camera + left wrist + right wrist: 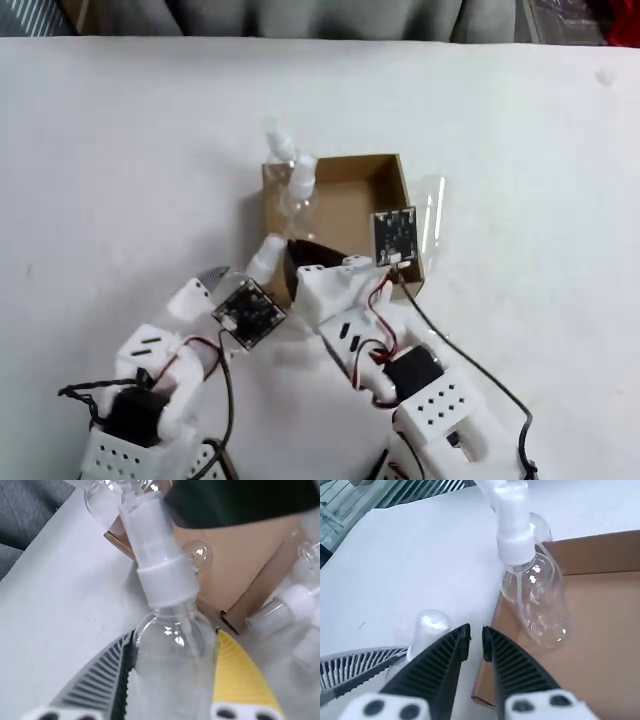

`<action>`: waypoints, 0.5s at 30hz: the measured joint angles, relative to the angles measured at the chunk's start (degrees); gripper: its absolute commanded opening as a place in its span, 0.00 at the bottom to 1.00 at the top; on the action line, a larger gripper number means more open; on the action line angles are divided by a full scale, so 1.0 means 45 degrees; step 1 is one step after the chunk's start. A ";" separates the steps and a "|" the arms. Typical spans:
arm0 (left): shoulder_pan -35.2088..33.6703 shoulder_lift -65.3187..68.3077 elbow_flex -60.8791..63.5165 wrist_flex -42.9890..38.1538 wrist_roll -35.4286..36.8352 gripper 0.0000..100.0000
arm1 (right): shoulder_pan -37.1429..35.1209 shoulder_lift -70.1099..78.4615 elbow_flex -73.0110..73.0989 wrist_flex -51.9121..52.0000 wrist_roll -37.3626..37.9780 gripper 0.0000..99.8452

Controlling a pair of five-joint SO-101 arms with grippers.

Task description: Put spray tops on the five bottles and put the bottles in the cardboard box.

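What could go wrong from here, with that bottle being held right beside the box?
1. The left hand grips the held bottle, whose spray top is very close to the right hand at a corner of the cardboard box. The two could knock together, and the bottle might slip.
2. The leaning bottle rests across the box's wall with its top outside. A bump there could tip it out.

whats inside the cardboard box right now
One clear plastic bottle with a white spray top lies tilted in the brown cardboard box, neck over the wall. Brown floor shows beside it. In the high view the right arm covers the near part.
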 measured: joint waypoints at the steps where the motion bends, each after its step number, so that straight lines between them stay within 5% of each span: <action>1: 0.0000 0.0000 0.0000 0.0000 0.0020 0.02 | 0.0000 0.0000 0.0000 0.0000 0.0000 0.02; 5: 0.0000 0.0000 0.0000 -0.0274 0.0625 0.02 | 0.0000 0.0000 0.0000 0.0000 0.0000 0.02; 15: -0.2344 0.0000 0.0000 -0.2676 0.5021 0.02 | 0.0274 0.0000 0.0000 0.0000 0.0000 0.02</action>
